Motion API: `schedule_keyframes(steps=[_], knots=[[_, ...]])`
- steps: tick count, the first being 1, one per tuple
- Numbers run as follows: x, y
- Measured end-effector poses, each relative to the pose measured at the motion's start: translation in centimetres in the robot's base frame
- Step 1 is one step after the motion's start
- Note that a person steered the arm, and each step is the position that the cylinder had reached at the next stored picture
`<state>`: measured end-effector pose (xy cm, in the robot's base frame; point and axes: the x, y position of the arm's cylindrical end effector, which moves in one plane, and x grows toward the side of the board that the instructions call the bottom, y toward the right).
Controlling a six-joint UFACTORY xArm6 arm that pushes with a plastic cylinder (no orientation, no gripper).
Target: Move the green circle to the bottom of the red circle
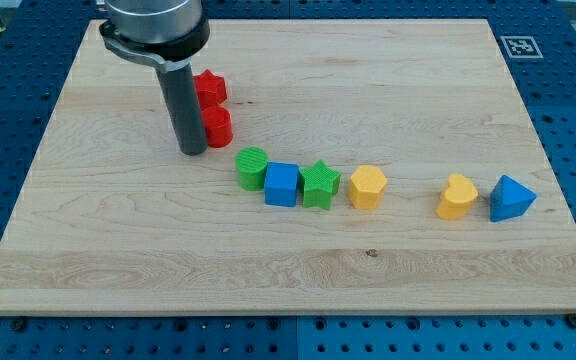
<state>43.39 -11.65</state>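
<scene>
The green circle (252, 167) lies near the board's middle, touching the blue cube (281, 184) on its right. The red circle (217, 126) lies above and left of it, partly hidden by my rod. My tip (192, 150) rests on the board just left of the red circle and left and slightly above the green circle, with a small gap to the green circle. A red star (209, 88) sits right above the red circle, also partly behind the rod.
A green star (319, 184) and a yellow hexagon (367, 187) continue the row to the right of the blue cube. A yellow heart (457, 197) and a blue triangle (510, 199) lie at the view's right. The wooden board (288, 270) ends at blue pegboard.
</scene>
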Motion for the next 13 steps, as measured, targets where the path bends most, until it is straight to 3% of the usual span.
schedule_keyframes(steps=[2, 5, 6, 9, 13], knots=[[6.2, 1.8], [6.7, 15.9], [6.7, 17.2], [5.4, 9.9], [3.1, 10.2]])
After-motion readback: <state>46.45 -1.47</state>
